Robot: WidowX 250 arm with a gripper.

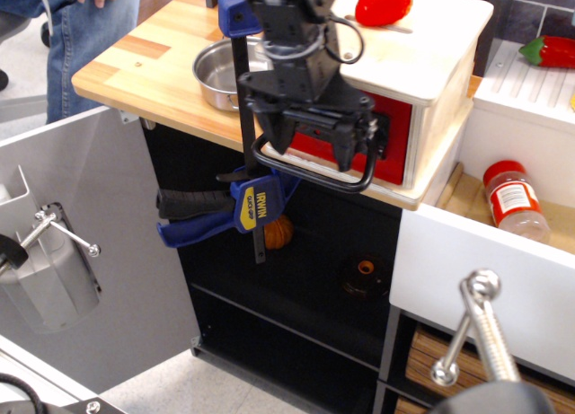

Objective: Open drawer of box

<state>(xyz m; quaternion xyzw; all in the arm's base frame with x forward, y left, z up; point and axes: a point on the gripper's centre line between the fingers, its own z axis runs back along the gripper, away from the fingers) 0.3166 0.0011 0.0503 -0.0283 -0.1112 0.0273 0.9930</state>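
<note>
The gripper (312, 143) was at the opening of the loop handle (316, 173) (fingers parted, grip unconfirmed), whose bar ran left-right before the closed drawer (393, 136).

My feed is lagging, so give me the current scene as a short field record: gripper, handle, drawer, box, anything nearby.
gripper: at the handle's opening, both fingers on the box side of the front bar; grip cannot be confirmed
handle: black loop, sticking out from the drawer front
drawer: red front looks flush with the box, not yet open
box: plywood, on the counter edge, red pepper on top
nearby: metal bowl left of box; blue clamp on counter edge
</note>
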